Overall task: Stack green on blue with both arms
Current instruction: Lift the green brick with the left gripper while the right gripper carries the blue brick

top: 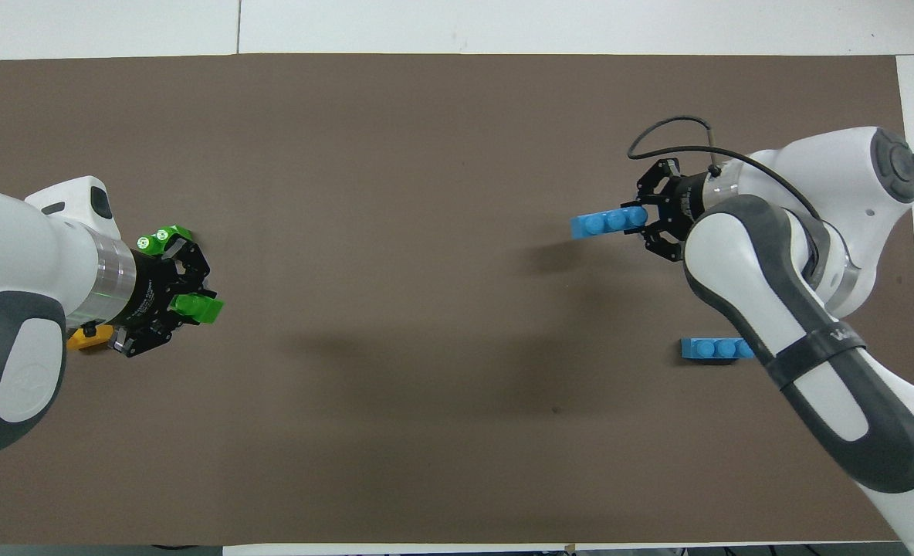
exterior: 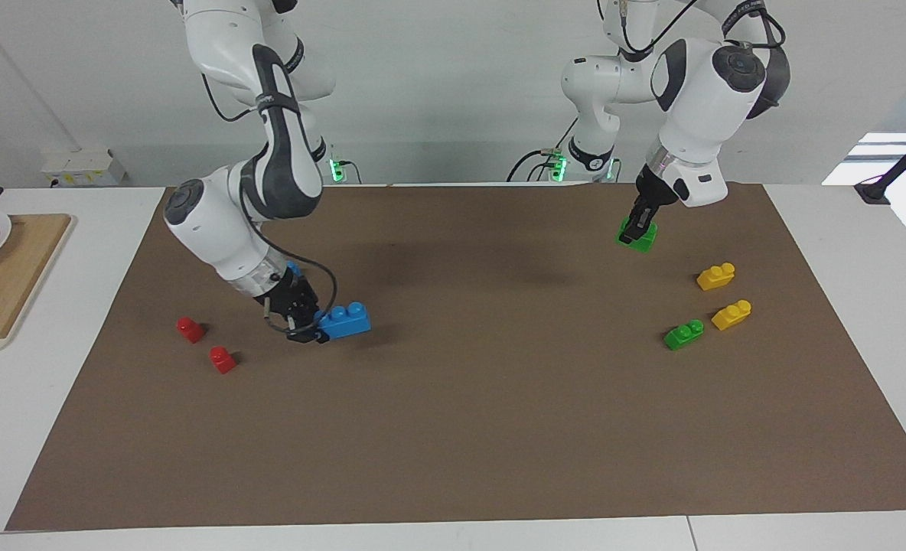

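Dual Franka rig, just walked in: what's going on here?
Each arm has picked up a brick. The right gripper is shut on one end of a blue brick, lifted over the mat at its end of the table. The left gripper is shut on a green brick, held up over its own end. The two bricks are still apart, nothing stacked yet. A second blue brick, a second green brick, two yellow and two red bricks lie on the mat.
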`<action>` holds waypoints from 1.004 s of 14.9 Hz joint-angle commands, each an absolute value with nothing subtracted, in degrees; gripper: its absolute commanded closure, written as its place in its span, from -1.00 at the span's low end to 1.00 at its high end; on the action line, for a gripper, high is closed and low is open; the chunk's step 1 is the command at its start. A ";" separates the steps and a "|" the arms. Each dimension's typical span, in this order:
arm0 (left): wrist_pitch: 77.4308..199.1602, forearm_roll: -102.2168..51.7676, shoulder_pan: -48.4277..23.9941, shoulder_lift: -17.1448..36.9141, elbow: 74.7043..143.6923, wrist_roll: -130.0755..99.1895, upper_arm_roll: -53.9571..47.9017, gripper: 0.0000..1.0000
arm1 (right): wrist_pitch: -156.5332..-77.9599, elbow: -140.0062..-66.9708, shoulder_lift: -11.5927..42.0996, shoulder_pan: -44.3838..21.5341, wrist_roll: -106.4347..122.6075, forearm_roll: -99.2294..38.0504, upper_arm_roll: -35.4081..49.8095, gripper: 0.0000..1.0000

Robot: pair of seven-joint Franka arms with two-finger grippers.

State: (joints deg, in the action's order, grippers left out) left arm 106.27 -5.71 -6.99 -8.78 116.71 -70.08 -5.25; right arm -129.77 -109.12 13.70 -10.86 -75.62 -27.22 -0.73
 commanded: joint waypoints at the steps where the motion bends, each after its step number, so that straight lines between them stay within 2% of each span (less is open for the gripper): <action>1: 108.54 -6.85 -6.42 -9.23 117.86 -78.10 -5.36 1.00 | -130.24 -106.79 14.15 -16.32 -82.25 -28.21 -0.97 1.00; 4: 109.51 -6.77 -6.50 -8.70 118.39 -85.50 -5.36 1.00 | -135.16 -107.57 14.77 -24.14 -91.73 -28.04 -1.05 1.00; 7: 110.39 -6.86 -6.50 -8.53 118.48 -88.06 -5.45 1.00 | -135.61 -107.75 16.25 -30.21 -99.98 -27.16 -1.14 1.00; 13: 113.54 -7.29 -7.38 -7.39 118.92 -93.85 -5.45 1.00 | -139.48 -108.46 20.03 -34.89 -116.53 -23.29 -1.14 1.00; 15: 117.40 -7.29 -10.00 -5.37 118.65 -102.08 -5.54 1.00 | -141.05 -109.07 21.44 -36.03 -116.98 -23.29 -1.14 1.00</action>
